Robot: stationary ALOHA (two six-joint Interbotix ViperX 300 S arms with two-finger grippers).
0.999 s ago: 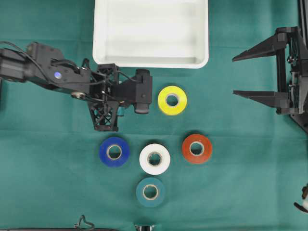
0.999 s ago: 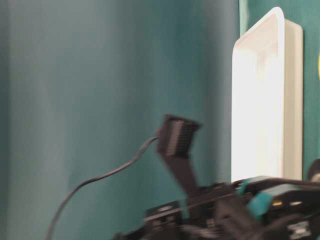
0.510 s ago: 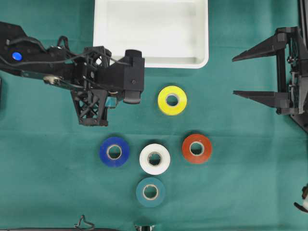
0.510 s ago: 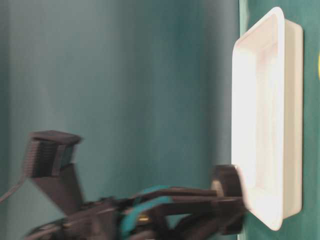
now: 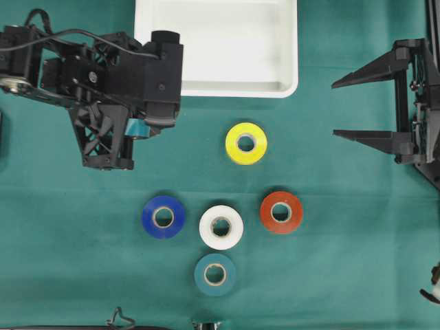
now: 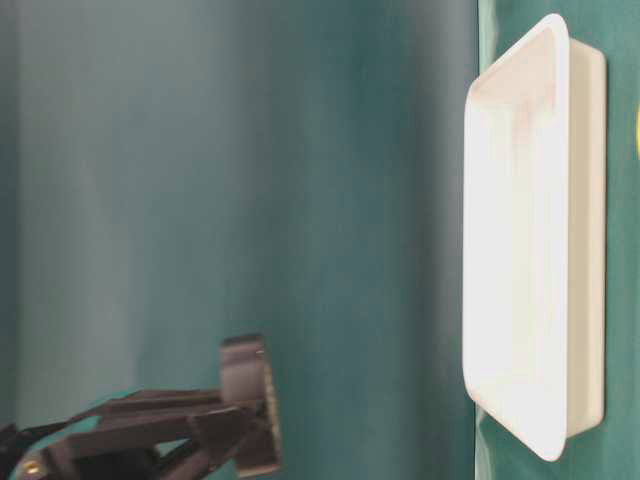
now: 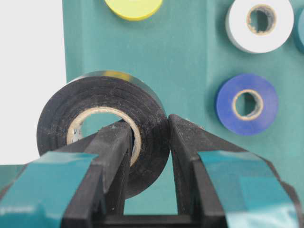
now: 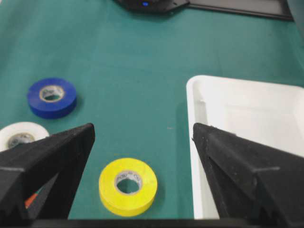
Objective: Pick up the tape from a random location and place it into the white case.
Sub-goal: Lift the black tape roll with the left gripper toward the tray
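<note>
Left gripper (image 7: 147, 156) lifted black tape (image 7: 102, 130) toward white case (image 5: 289, 86)

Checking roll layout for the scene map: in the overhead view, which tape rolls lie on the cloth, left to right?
blue roll → teal roll → white roll → yellow roll → red roll. Teal and white overlap in span; ordered by centres.

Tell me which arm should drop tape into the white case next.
Left. The left gripper already pinches the black tape roll, one jaw through its core, beside the white case. The right gripper sits open and empty at the right edge.
</note>
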